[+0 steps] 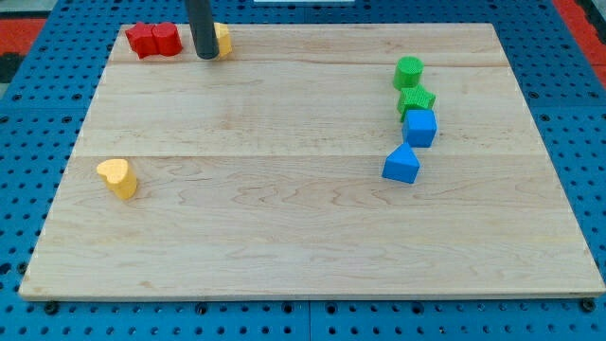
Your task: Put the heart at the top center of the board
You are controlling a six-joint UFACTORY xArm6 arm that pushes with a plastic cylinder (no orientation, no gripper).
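Tabletop (312,246) with my tip (205,57) at upper left.
My rod carries no tool to clench; the tip touches a yellow block (222,39) beside two red blocks (153,40). The yellow heart (117,177) sits lower left.

Only one part of the robot shows: a straight dark rod (202,26), charcoal to near black, round in section like a plain cylinder, with a smooth matte surface. A faint lighter streak runs down its length where light catches it. No cables, screws, labels or markings can be made out on it. Its upper part is cut off by the view's top edge. My tip (205,57) is the rod's lower end, same dark colour, cut blunt and flat, not tapered
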